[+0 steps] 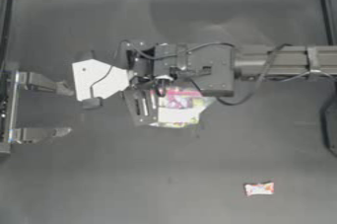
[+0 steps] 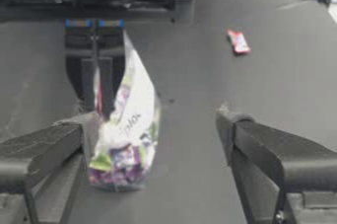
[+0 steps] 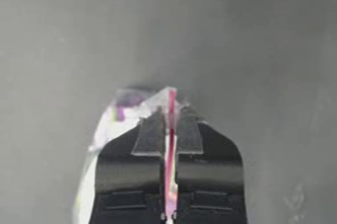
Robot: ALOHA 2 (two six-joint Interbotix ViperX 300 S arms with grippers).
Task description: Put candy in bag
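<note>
Right gripper (image 3: 170, 136) is clamped on the pink-red seal strip of the clear plastic zip bag (image 2: 128, 134), holding it up. Left gripper (image 2: 158, 134) is spread wide beside the bag; it should pinch the opposite lip squarely. The small white-and-orange wrapped candy (image 1: 259, 188) lies well apart from the bag.

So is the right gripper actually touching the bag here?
Touching. The right wrist view shows the right gripper shut on the bag, its pink seal strip pinched between the fingers. The left wrist view shows the same grip.
</note>
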